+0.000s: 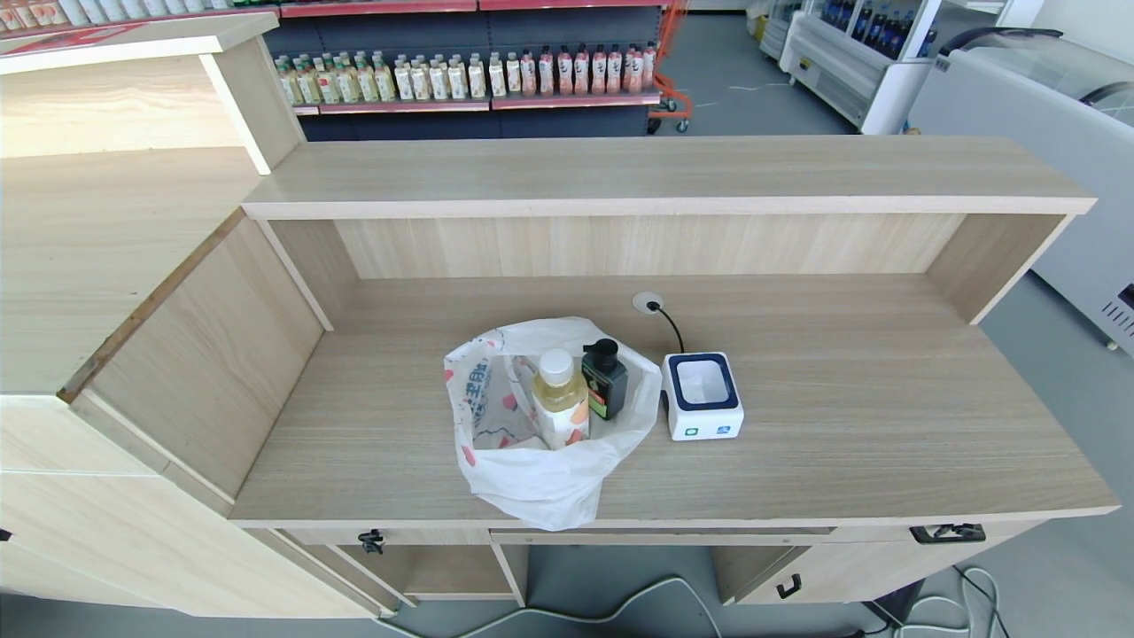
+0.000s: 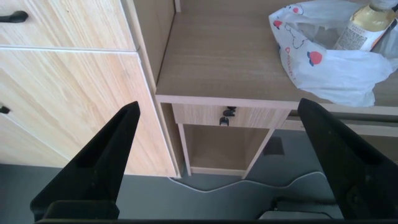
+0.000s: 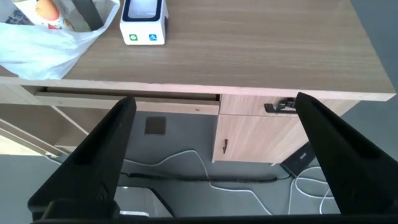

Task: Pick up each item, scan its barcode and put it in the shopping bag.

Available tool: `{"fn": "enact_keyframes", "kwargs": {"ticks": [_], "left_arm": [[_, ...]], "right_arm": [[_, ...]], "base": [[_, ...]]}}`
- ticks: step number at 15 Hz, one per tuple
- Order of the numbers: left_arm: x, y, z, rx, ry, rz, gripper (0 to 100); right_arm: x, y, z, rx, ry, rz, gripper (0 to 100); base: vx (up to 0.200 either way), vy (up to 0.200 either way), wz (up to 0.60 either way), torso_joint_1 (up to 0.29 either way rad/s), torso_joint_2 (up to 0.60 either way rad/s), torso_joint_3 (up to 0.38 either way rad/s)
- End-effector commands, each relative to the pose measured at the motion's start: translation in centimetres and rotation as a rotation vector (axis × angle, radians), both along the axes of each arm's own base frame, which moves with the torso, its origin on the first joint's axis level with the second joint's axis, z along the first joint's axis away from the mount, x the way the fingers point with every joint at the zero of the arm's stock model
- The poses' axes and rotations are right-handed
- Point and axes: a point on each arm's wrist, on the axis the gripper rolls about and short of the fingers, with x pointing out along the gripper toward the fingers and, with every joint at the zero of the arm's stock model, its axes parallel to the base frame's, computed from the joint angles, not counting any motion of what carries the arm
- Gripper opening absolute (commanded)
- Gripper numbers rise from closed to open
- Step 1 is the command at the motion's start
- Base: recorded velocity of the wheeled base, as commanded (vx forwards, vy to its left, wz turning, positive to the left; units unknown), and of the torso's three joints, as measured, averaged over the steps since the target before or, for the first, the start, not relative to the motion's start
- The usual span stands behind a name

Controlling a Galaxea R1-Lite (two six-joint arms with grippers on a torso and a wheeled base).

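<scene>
A white plastic shopping bag (image 1: 532,470) sits open on the wooden counter (image 1: 842,425). Inside it stand a bottle of yellowish drink with a white cap (image 1: 560,397) and a dark bottle with a black cap (image 1: 604,379). Just right of the bag is a white barcode scanner with a blue-rimmed window (image 1: 702,395). My left gripper (image 2: 217,162) hangs open above and in front of the counter's left end, with the shopping bag (image 2: 336,68) up ahead. My right gripper (image 3: 214,155) is open above the height of the counter's front edge, and the scanner (image 3: 144,23) lies beyond it.
A raised back shelf (image 1: 664,177) and side walls enclose the counter. Drawers with black handles (image 1: 946,532) and open cubbies sit under the front edge. Cables (image 3: 205,174) lie on the grey floor. Store shelves of bottles (image 1: 461,75) and freezers (image 1: 1019,97) stand behind.
</scene>
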Motion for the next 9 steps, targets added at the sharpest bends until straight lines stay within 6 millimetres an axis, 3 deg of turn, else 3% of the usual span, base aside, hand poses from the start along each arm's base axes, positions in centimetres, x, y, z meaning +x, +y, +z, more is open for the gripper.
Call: {"fn": "enact_keyframes", "kwargs": {"ticks": [1,9], "left_arm": [[0.00,0.00,0.00,-0.001,-0.001,0.000,100],[0.00,0.00,0.00,-0.001,-0.001,0.000,100]], "right_arm": [[-0.10,0.01,-0.12,-0.001,-0.007,-0.002,100],[-0.12,0.00,-0.11,0.015,-0.006,-0.007,100]], "base": [[0.000,0.000,0.00,0.000,0.00,0.000],[0.000,0.000,0.00,0.000,0.00,0.000]]}}
